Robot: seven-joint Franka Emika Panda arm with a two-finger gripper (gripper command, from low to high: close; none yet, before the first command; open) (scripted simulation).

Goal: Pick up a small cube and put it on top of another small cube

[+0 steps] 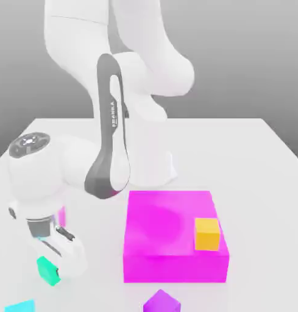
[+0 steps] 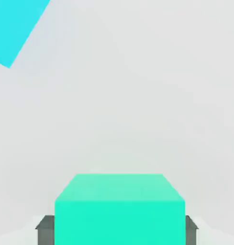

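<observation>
Gripper (image 1: 53, 263): lowered to the white table (image 1: 248, 158), fingers (image 2: 44, 228) pressed against both sides of the small cube (image 2: 119, 210), clamping it. Small cube: teal-green, plain, matte, flat-faced, at the table's near edge, exterior view's left. Neighbours: lighter cyan cube (image 1: 20, 306) just beside; purple cube (image 1: 161, 301); big magenta block (image 1: 174, 234) bearing an orange cube (image 1: 207, 234).

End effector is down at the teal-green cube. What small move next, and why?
Probably lift straight up. In the hand view the fingers flank the teal-green cube on both sides, apparently closed on it, and it sits low on the white table, so raising it would clear the surface before carrying.
</observation>
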